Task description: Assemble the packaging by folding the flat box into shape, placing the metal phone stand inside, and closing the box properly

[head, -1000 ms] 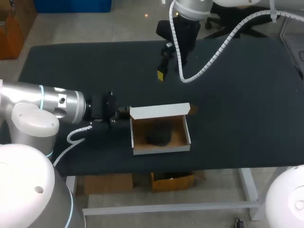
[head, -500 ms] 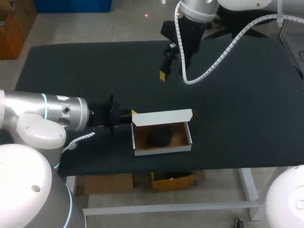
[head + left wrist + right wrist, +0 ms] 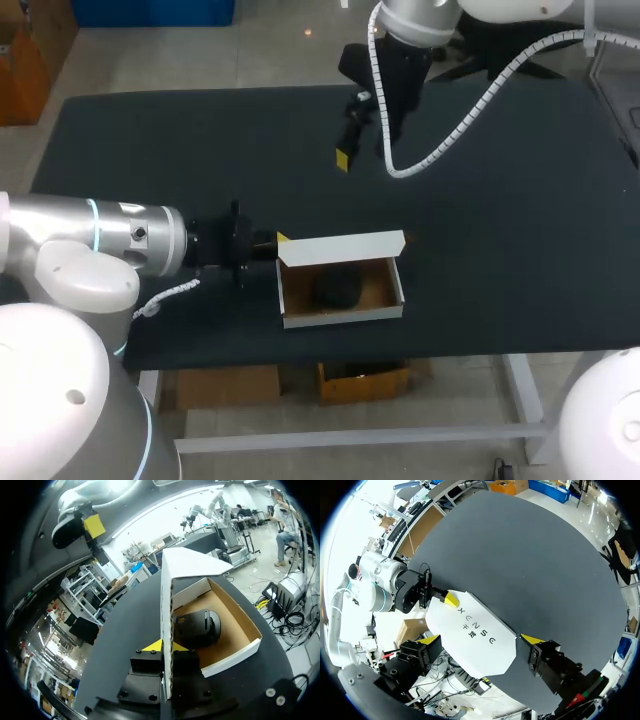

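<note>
Near the desk's (image 3: pixel 500 200) front edge, the left hand (image 3: pixel 272 240) stays clamped on the lid (image 3: pixel 340 247), now tipped lower over the box (image 3: pixel 340 312) holding the phone stand (image 3: pixel 337 288): closing is underway. The right hand (image 3: pixel 345 155) hovers, fingers apart.

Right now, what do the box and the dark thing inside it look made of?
The box: corrugated cardboard, matte white outside, brown inside; fluting shows along the lid's cut edge. The phone stand: black, slight sheen, smooth rounded form; metal or plastic, cannot tell from the look.
</note>
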Controlling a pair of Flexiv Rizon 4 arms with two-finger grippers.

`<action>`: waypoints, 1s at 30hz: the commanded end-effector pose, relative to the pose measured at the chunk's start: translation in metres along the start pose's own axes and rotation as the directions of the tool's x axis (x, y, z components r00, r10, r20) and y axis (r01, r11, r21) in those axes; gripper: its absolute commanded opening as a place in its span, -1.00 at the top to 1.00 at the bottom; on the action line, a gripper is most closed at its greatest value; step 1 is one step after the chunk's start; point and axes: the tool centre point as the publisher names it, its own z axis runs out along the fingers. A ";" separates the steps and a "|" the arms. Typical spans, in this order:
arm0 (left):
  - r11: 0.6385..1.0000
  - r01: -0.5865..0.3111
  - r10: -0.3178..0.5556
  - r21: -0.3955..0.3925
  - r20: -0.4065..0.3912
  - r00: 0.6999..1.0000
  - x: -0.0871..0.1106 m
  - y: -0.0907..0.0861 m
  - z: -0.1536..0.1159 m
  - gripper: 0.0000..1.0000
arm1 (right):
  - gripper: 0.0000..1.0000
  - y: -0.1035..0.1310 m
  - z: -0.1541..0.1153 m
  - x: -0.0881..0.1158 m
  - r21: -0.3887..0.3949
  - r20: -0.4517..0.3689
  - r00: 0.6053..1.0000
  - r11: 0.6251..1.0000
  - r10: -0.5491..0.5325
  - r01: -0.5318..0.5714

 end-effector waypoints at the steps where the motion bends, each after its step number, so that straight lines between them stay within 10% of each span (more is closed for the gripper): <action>1: 0.999 -0.035 0.035 -0.008 0.037 0.999 0.006 0.003 0.003 1.00 | -1.00 -0.002 0.001 0.002 0.021 -0.024 0.999 0.999 0.048 -0.048; 18: 0.984 -0.169 0.176 -0.062 0.117 0.977 0.021 0.005 0.003 1.00 | -1.00 -0.041 0.017 0.003 0.170 -0.103 0.890 0.890 0.444 -0.424; 30: 0.983 -0.169 0.178 -0.076 0.127 0.976 0.023 0.008 0.003 1.00 | -1.00 -0.043 0.016 0.003 0.171 -0.104 0.886 0.885 0.452 -0.432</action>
